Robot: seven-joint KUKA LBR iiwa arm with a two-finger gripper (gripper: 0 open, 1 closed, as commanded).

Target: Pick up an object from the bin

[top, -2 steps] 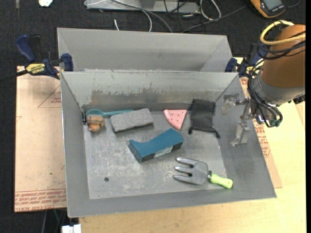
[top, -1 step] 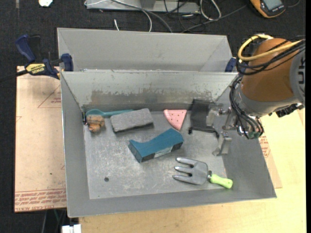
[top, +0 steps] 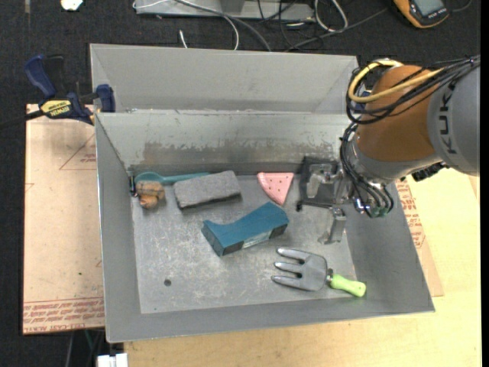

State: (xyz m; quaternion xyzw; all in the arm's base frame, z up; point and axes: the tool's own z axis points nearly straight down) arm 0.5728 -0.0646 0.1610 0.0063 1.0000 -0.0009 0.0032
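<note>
Bin [top: 164,285]: brush [top: 152,184], block [top: 207,189], wedge [top: 276,185] in row left to right along back wall; box [top: 246,231] at centre; fork [top: 307,274] front right

Light is even and soft, coming from above, with no hard-edged shadows anywhere. Walls of the bin [top: 116,228] are pale and bright, the back wall brightest, with a darker band along its foot. The bin floor shows a dull, mottled sheen and no blown-out glare. The teal block [top: 246,230] throws a thin soft shadow on its near side. The metal fork [top: 299,272] does likewise, its tines catching a mild glint. The orange cover [top: 397,140] on the arm carries a broad soft highlight — its underside falls dark. The carpet [top: 46,44] around the bin is dim, near black.
</note>
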